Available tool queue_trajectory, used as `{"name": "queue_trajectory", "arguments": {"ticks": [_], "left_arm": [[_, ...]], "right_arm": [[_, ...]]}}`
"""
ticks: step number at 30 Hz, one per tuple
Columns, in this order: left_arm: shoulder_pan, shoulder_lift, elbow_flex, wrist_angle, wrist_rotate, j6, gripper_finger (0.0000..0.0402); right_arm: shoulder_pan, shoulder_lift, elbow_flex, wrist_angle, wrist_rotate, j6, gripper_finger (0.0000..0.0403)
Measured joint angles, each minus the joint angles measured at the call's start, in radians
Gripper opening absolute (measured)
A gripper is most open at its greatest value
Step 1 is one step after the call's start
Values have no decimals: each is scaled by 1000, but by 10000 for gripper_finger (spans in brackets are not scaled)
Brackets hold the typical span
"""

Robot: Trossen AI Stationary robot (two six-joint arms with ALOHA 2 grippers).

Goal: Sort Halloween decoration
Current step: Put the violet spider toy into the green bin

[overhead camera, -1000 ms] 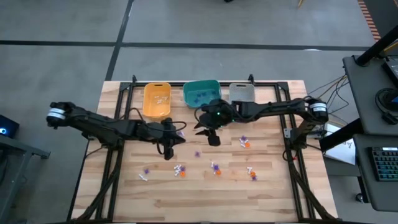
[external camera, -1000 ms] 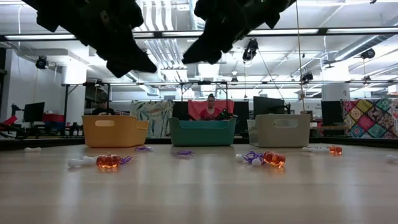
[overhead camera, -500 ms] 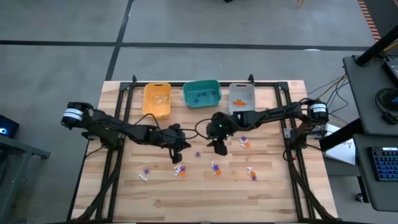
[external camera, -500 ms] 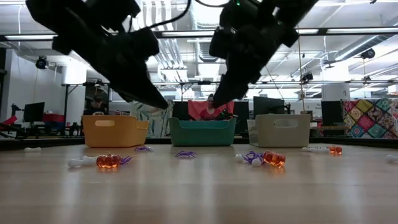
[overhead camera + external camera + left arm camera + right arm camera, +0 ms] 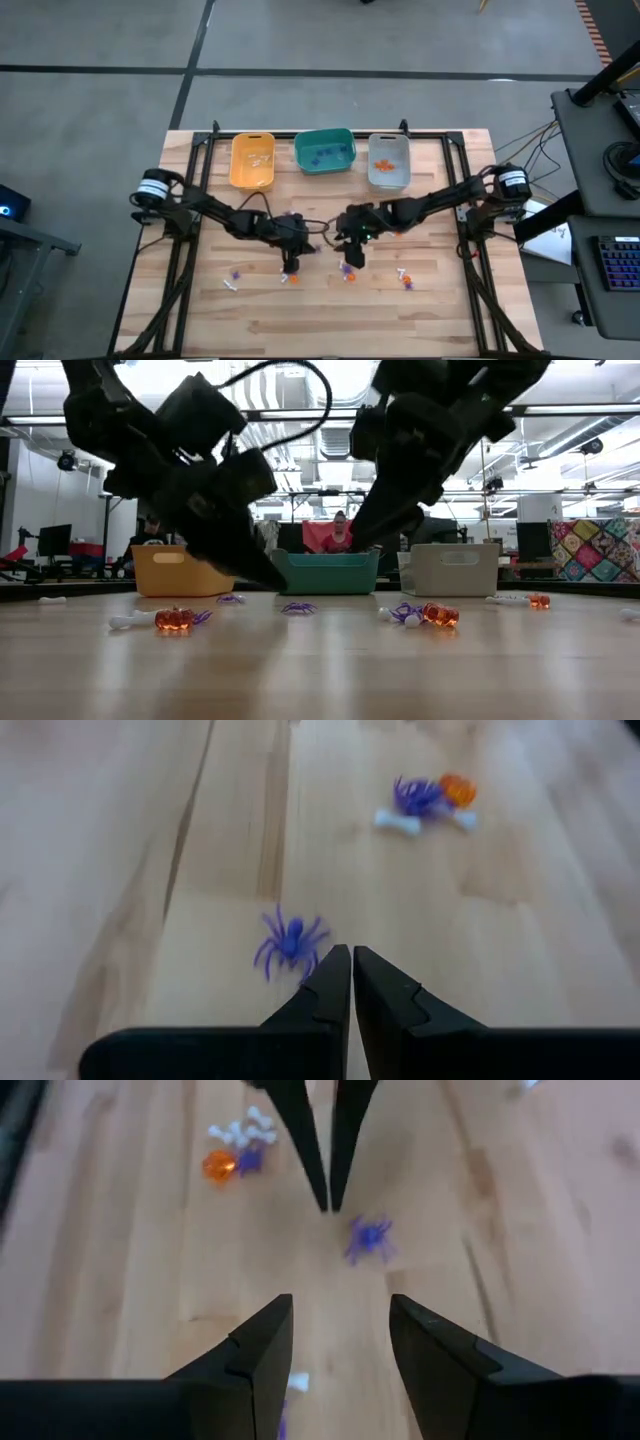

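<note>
The Halloween trinkets lie scattered on the wooden table [image 5: 200, 300]. One purple spider [image 5: 290, 942] lies between my two grippers; it also shows in the right wrist view [image 5: 370, 1237]. My left gripper [image 5: 292, 264] is shut and empty, low over the table, its tips [image 5: 352, 958] just beside this spider. My right gripper [image 5: 352, 257] is open and empty, facing the spider from the table's right [image 5: 340, 1308]. A purple spider, a white bone and an orange pumpkin lie in a cluster [image 5: 425, 800] beyond.
A yellow bin [image 5: 252, 160], a teal bin [image 5: 325, 150] and a grey bin [image 5: 388, 160] stand in a row at the far edge, each with trinkets inside. More trinkets lie toward the near edge [image 5: 405, 278] [image 5: 235, 275]. People sit in the room behind [image 5: 338, 530].
Both grippers have gone down and toward the table's near edge. The left has also gone toward the right edge. The right has come away from the bins. They now face each other low over the table, with the purple spider between them.
</note>
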Motion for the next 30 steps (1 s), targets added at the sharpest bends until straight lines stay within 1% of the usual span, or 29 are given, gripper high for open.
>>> {"name": "queue_trajectory", "arguments": {"ticks": [2,4,10,12,14,16,19,23,30], "left_arm": [[0,19,0,2,0,1,0],[0,34,0,0,0,5,0],[1,57,0,13,-1,19,0],[1,60,0,16,-3,23,0],[1,60,0,16,-4,23,0],[1,60,0,16,-4,23,0],[1,57,0,13,-3,28,0],[1,30,-2,-21,-3,52,0],[3,-93,-9,-149,-4,78,0]], "right_arm": [[28,0,0,15,88,-1,160],[47,0,0,33,142,2,160],[87,0,0,42,181,-88,160],[98,16,-1,87,228,-106,160],[107,34,-2,128,240,-130,160],[111,71,-1,212,245,-152,160],[114,135,1,264,275,-156,160],[112,203,22,292,347,-174,160],[113,289,77,290,358,-191,160]]}}
